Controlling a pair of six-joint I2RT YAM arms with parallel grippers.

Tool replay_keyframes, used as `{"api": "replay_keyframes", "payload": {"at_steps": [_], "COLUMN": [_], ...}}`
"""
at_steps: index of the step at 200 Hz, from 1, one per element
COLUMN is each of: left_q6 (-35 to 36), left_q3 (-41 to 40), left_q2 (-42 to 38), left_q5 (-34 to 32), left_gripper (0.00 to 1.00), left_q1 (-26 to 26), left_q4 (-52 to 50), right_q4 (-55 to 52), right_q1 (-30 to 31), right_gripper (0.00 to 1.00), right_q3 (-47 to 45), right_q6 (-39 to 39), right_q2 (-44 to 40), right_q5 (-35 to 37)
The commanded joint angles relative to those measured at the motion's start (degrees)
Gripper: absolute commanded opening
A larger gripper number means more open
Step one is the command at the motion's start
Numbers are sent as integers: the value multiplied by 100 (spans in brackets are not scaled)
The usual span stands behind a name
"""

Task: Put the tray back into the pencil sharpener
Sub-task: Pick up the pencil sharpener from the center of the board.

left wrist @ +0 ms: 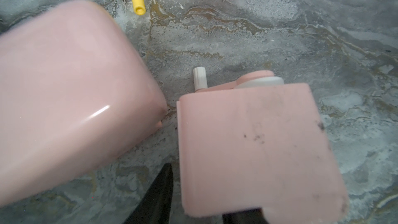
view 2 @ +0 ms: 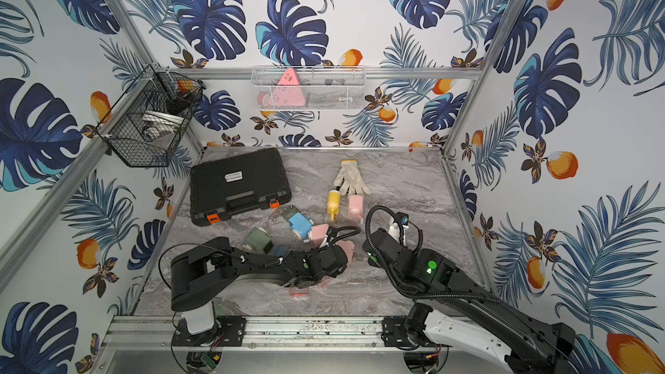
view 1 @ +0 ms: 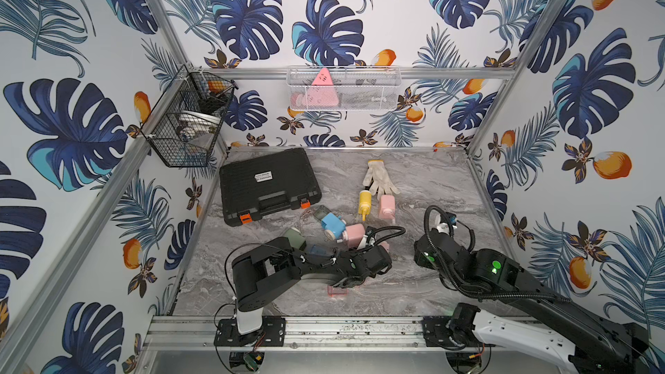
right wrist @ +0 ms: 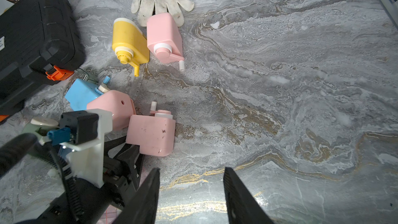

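Observation:
A pink pencil sharpener (left wrist: pixel 254 147) lies on its side on the marble table, crank end pointing away. My left gripper (left wrist: pixel 197 190) is at its near end. One finger (left wrist: pixel 159 197) sits just beside the sharpener's edge with a thin gap, and the other (left wrist: pixel 241 217) is mostly hidden under the body. The right wrist view shows this sharpener (right wrist: pixel 150 134) from the side. The small clear pink tray (view 1: pixel 337 290) lies flat on the table under my left forearm, also visible in a top view (view 2: pixel 298 291). My right gripper (right wrist: pixel 191 190) hangs open over bare table, holding nothing.
Several other sharpeners lie close by: pink (view 1: pixel 354 233), blue (view 1: pixel 333 224), green (view 1: pixel 295 237), yellow (view 1: pixel 364 201) and another pink (view 1: pixel 387 206). A white glove (view 1: pixel 378 176) and a black case (view 1: pixel 268 185) are further back. Wire baskets (view 1: pixel 343 89) hang on the walls.

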Motion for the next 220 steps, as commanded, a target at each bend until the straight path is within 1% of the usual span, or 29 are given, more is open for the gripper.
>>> {"api": "replay_keyframes", "payload": {"at_steps": [1,112,220], "left_q6": [22,211,189], "left_q3": [-74,-313,-398], "left_q2": [19,-139,-361], "left_q5": [53,239,328], "left_gripper": [36,20,8], "left_q1": [16,21,25], "left_q4": [401,1046,1085], "right_q4": [-58,-61,-126], "right_q1": [4,4,2], "right_gripper": [51,51,50], "right_q3": [61,65,140], "right_q6": [-27,-62,-100], "right_q2": [27,17,-22], "right_q5": [-19,-107,-131]}}
